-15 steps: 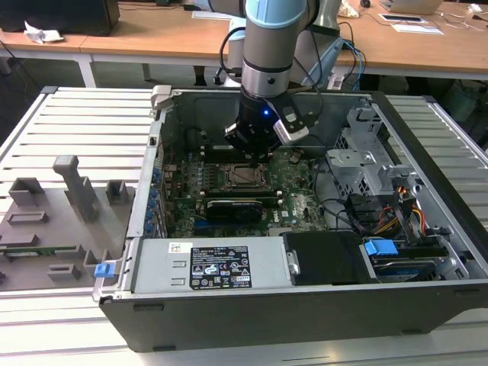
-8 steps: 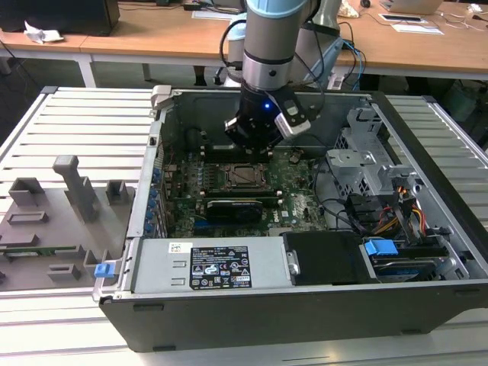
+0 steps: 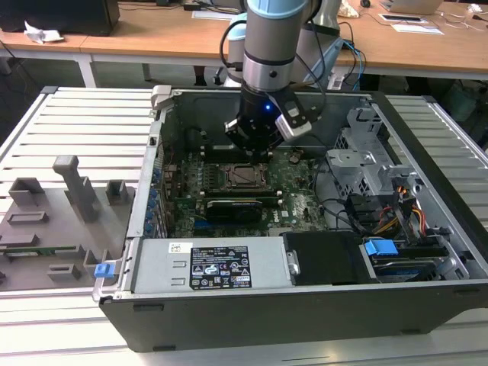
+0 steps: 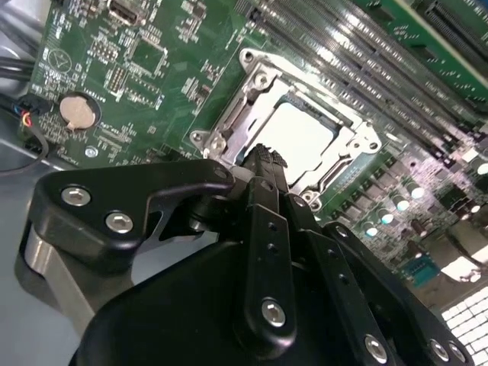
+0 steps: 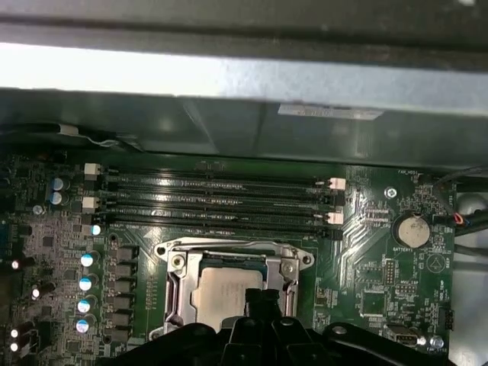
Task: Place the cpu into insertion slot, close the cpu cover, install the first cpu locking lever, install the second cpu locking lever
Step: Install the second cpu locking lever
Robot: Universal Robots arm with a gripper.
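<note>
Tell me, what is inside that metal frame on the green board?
Through the metal frame's square window a flat silvery chip shows. The black end effector covers the frame's near edge, and whatever lies under the chip is hidden.

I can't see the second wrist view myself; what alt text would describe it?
A black end effector hangs just over a silvery cpu seated in its socket on a green motherboard, with the cpu cover framing the chip. A round coin battery sits off to one side of the board, and rows of memory slots run beyond the socket.
</note>
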